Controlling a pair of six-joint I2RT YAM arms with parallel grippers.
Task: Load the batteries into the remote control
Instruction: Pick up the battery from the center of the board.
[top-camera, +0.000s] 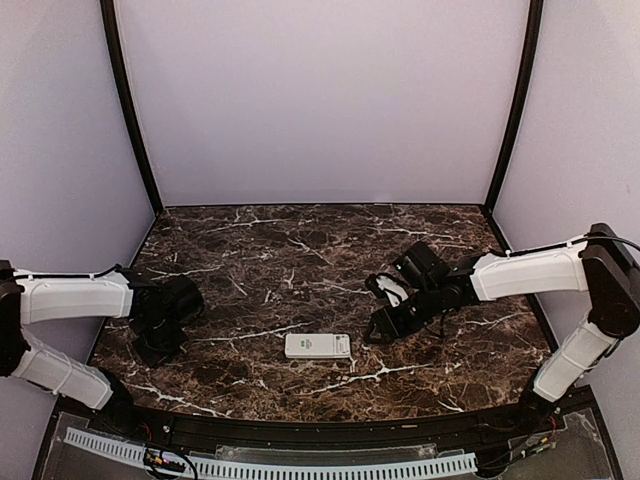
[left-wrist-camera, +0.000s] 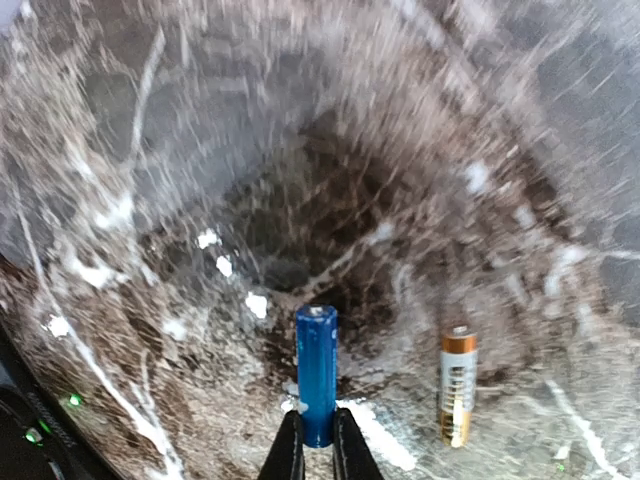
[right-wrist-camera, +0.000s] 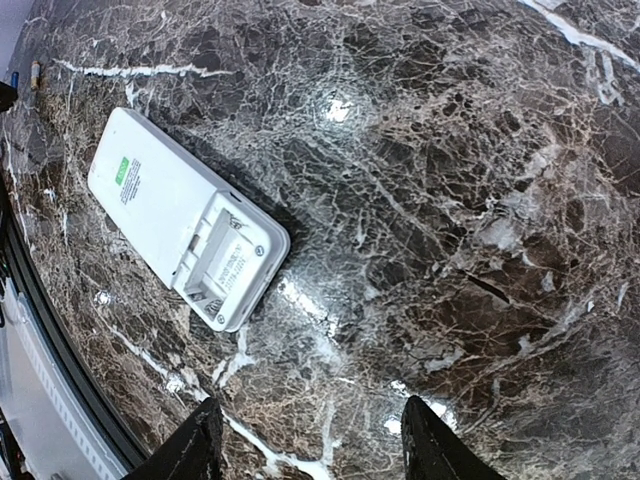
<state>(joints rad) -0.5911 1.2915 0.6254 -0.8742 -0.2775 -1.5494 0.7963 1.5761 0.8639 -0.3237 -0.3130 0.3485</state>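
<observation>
Clamping the near end of a blue battery (left-wrist-camera: 317, 370), the left gripper (left-wrist-camera: 318, 442) has its two dark fingers pinched tight on the cell, which points straight out ahead of it. Just to the right of that grip, and apart from it, a second battery (left-wrist-camera: 457, 385) with a gold top lies on the dark marble table (left-wrist-camera: 150, 250), roughly parallel to the held one. Beyond both cells only veined stone shows, smeared by blur, so I cannot tell whether the blue cell is touching the surface. The right gripper (right-wrist-camera: 318, 445) stands open, its fingers spread wide with only bare marble between them. Ahead of it and to its left lies the remote control (right-wrist-camera: 185, 215), back side up and flat on the table, set at a slant. The uncovered battery compartment is at the end nearer the gripper and the small green mark is at the far end. Only open stone separates the fingers from the remote. From above, the remote sits between the two arms, closer to the right gripper, with the pale enclosure walls (top-camera: 320, 100) behind.
</observation>
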